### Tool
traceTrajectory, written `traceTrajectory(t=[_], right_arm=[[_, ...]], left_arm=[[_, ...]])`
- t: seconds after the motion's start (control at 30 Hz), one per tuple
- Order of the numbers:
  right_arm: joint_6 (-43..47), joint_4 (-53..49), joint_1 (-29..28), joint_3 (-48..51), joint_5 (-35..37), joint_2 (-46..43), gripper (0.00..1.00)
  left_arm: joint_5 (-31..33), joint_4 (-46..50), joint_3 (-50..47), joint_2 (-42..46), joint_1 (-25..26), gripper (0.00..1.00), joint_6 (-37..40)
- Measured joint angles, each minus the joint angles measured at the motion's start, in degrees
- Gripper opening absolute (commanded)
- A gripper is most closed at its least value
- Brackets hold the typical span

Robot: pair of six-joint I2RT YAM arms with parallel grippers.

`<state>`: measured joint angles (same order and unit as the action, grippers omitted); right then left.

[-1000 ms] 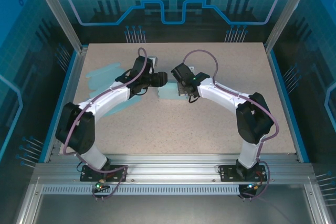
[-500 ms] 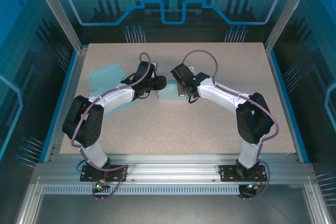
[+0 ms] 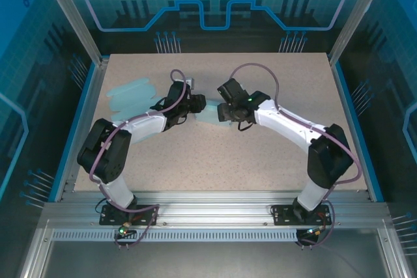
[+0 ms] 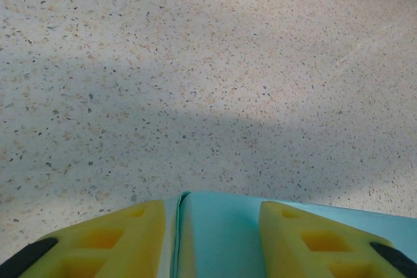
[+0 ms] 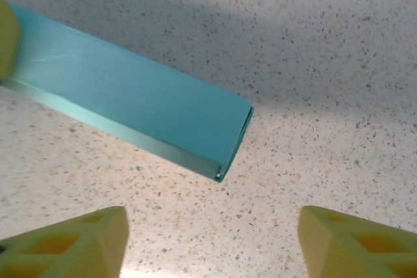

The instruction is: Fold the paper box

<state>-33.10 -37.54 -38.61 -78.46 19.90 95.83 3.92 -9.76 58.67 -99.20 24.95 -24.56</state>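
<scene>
The paper box (image 3: 210, 118) is a flat, light teal folded strip lying mid-table between my two grippers. In the right wrist view the paper box (image 5: 130, 102) runs from upper left to its open end near the centre. My right gripper (image 5: 212, 216) hangs open just short of that end, with bare table between its yellow fingers. From above, the right gripper (image 3: 223, 112) sits at the box's right side. My left gripper (image 3: 197, 104) is at the box's other end. Seen from the left wrist, teal paper (image 4: 215, 232) with a raised crease lies within the left gripper (image 4: 212, 206), whose fingers are still part open around it.
A second teal paper sheet (image 3: 128, 94) lies flat at the table's back left. The speckled tabletop (image 3: 260, 161) is bordered by blue rails and metal frame posts. Both arms reach inward from the near edge and meet near the table's middle.
My right gripper has opened, let go of the paper box and drawn back a little. My left gripper has narrowed around the box's left end.
</scene>
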Motion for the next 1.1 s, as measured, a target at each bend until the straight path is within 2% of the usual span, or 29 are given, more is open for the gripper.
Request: traceTrajectory(t=[0.2,0.4,0.63,0.8,0.87,1.1], right_arm=[[-0.96,0.98,2.05,0.00,-4.26,-2.01,0.86],[-2.12,2.80,6.64,-1.95,-8.90,1.49,0.90],[-2.89,3.78,8.31,-3.39,-11.93,7.26,0.74],[-3.06,5.18,8.59,-2.73,-12.96,7.37,0.69],[-3.21,6.71,8.76,-1.60,-13.44,7.37,0.62],[-4.20,13.16,9.25,3.08,-15.91,6.67,0.49]], left_arm=[[0.42,-0.26,-0.11,-0.04,0.20,0.44,-0.04],[0.68,-1.29,-0.74,-0.04,0.35,0.44,-0.68],[0.96,-1.95,-1.20,-0.02,0.46,0.44,-1.03],[1.42,-2.19,-1.42,-0.02,0.63,0.43,-1.03],[1.46,-2.16,-1.46,-0.02,0.68,0.43,-1.05],[1.88,-3.48,-2.80,0.02,0.83,0.41,-1.44]])
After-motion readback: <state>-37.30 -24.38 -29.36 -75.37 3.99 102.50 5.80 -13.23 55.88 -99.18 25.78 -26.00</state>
